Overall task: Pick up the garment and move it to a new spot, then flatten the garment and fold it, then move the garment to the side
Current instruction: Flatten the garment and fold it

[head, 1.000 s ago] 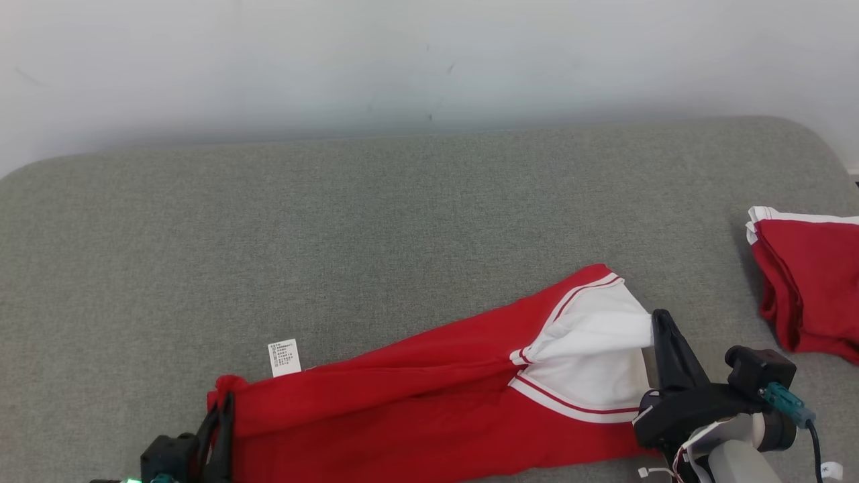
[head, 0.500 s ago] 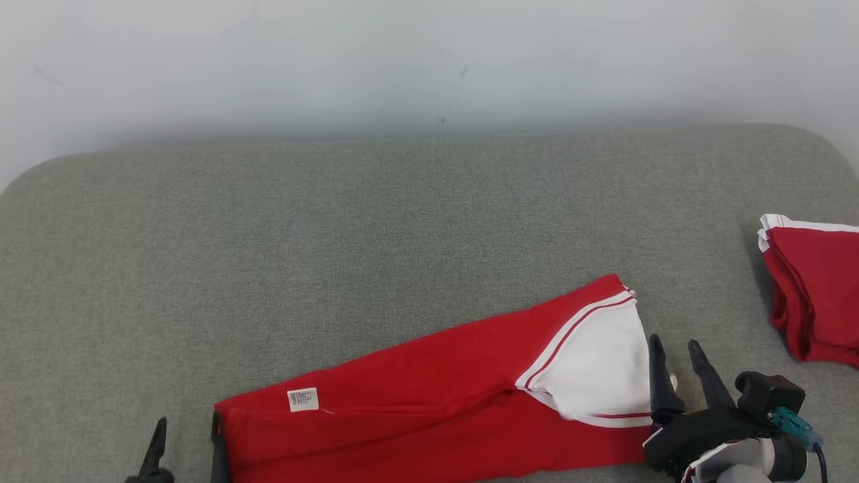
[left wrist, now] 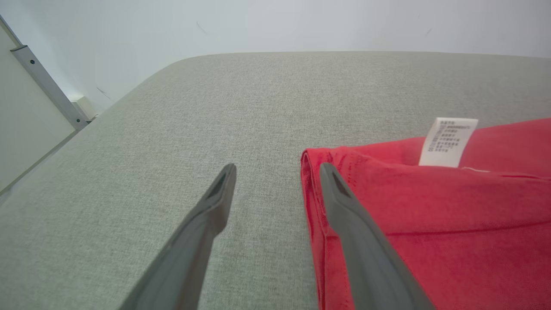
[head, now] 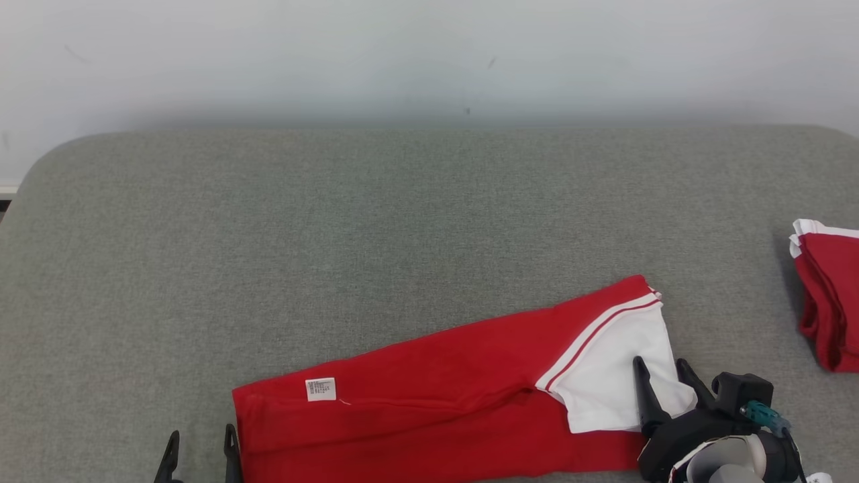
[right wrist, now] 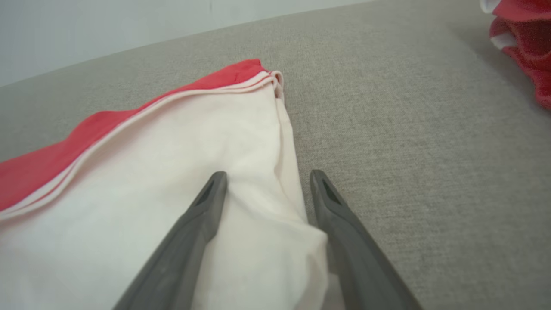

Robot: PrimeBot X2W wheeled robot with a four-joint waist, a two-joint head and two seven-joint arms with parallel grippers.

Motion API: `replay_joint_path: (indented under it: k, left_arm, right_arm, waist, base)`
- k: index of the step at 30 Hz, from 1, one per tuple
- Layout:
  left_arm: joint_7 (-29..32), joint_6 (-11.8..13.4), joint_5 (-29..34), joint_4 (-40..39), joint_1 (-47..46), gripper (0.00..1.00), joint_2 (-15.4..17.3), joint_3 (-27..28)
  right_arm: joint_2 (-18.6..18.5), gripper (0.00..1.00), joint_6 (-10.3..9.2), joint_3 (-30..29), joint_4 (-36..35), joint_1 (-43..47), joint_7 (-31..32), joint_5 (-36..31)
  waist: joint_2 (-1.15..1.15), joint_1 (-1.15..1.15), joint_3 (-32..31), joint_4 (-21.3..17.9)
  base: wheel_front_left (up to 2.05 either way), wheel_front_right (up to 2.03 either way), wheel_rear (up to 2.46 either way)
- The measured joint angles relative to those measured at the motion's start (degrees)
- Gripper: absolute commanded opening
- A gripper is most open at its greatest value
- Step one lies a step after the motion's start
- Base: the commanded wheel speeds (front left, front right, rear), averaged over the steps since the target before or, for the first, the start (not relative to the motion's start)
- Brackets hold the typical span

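The garment [head: 443, 396] is a red piece with a white panel and a white care label, lying folded into a long strip across the near part of the grey cushion. My left gripper [head: 200, 448] stands open at the strip's left end, its fingers [left wrist: 340, 202] apart, one just over the red hem [left wrist: 314, 181]. At the right end my right gripper [head: 661, 379] is open over the white panel [right wrist: 181, 150]; the panel's edge lies between the spread fingers [right wrist: 206, 202] and nothing is pinched.
The grey upholstered surface [head: 376, 221] runs wide behind the garment to a pale wall. A second red and white cloth pile [head: 829, 302] lies at the right edge. The cushion's rounded left corner [head: 40, 174] drops off.
Both grippers opened and let go of the garment's ends, which dropped flat onto the cushion. The head camera shifted, so the whole scene slid right.
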Motion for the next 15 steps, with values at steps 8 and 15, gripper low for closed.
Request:
replay_joint_path:
  k: [8, 15]
  left_arm:
    - [0.0, -0.3, 0.0, 0.2, -0.8, 1.0, -0.1, -0.2]
    - [0.0, 0.0, -0.1, 0.1, -1.0, 1.0, -0.1, -0.4]
  right_arm:
    - [0.6, 0.65, -0.21, 4.8, 7.8, -4.1, 0.8, 2.7]
    - [0.0, 0.0, -0.16, 8.3, 8.5, -4.7, 0.4, 8.0]
  waist:
    - [0.0, 0.0, 1.1, 1.5]
    - [0.0, 0.0, 1.5, 1.7]
  base:
    - [0.0, 0.0, 0.0]
    - [0.0, 0.0, 0.0]
